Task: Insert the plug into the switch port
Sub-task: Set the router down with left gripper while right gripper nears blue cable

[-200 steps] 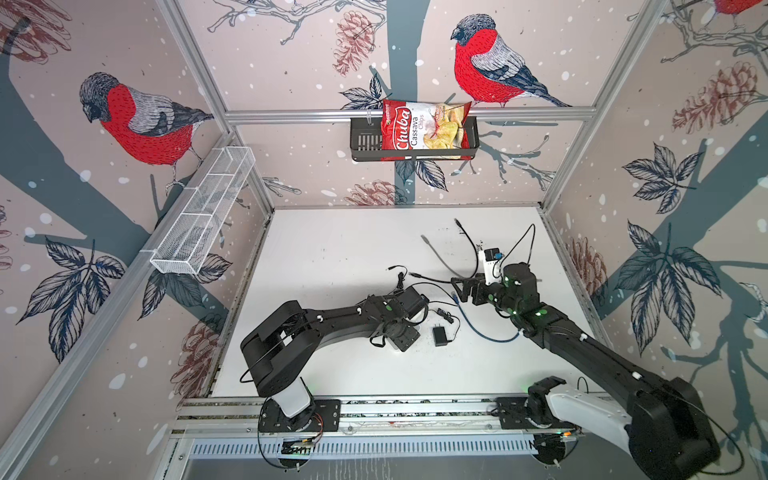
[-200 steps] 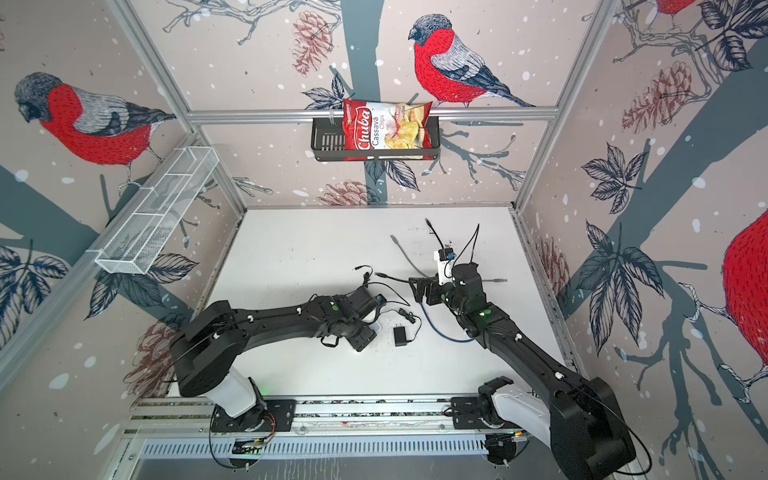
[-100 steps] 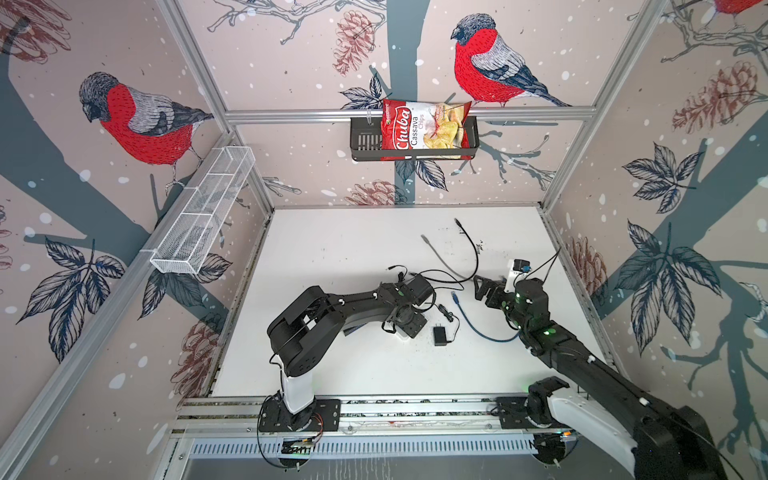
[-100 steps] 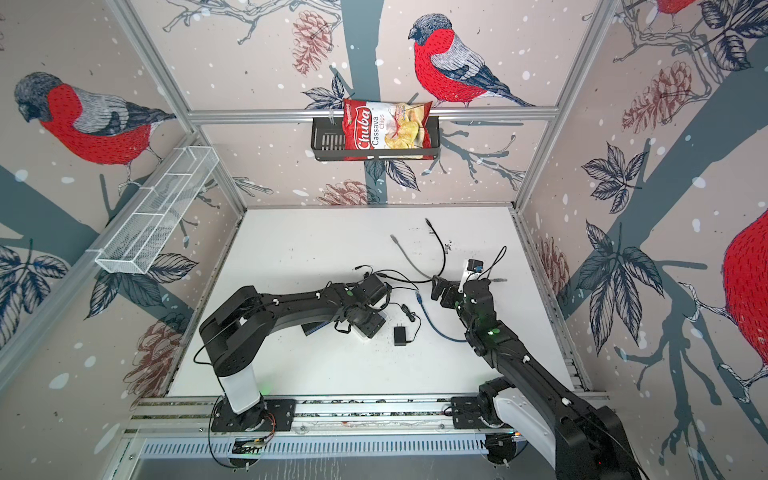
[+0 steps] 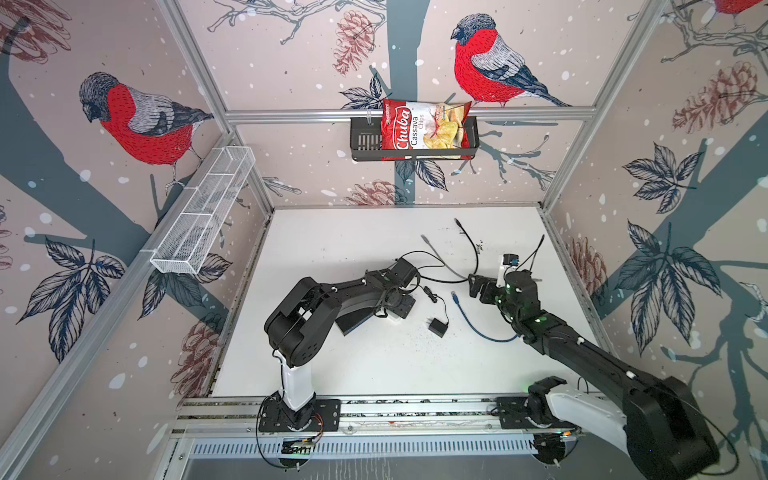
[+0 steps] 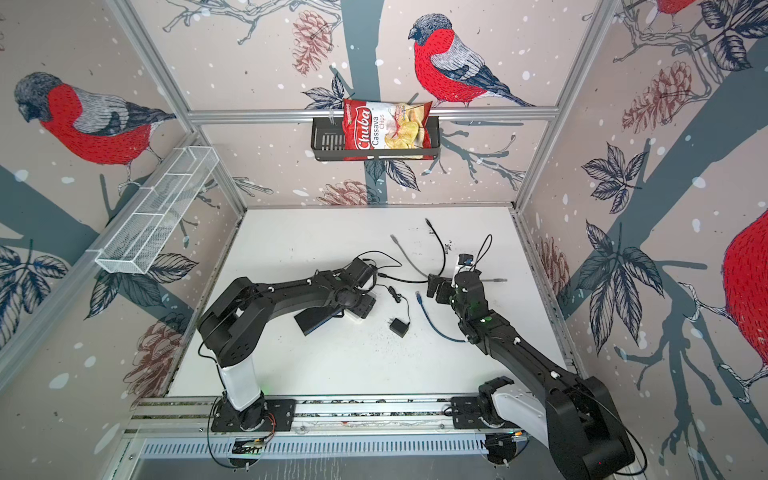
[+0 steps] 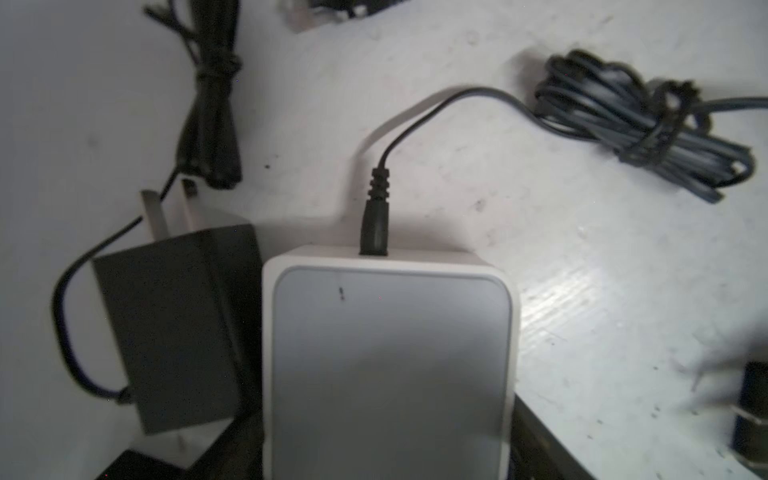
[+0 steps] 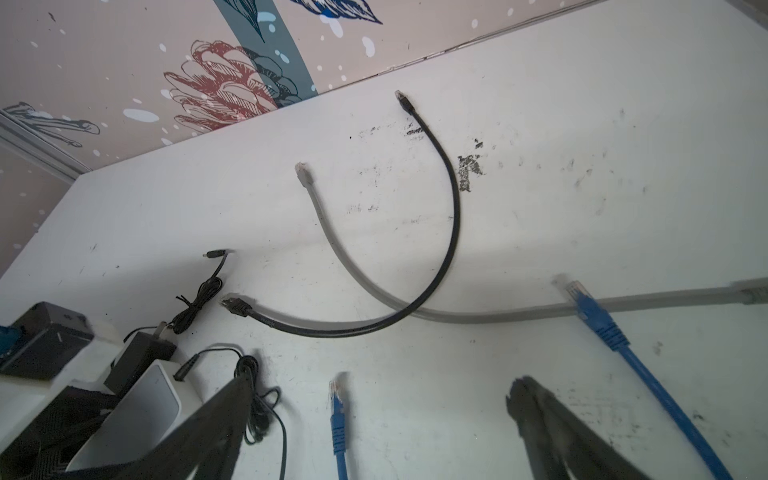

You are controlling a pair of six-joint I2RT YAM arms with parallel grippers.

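Left wrist view is showing the plug [image 7: 375, 216] sitting in the switch [image 7: 386, 353], which the left gripper [image 5: 398, 308] is clasping just below centre in both top views, while the right gripper [image 8: 380, 386] is hanging wide open and empty.
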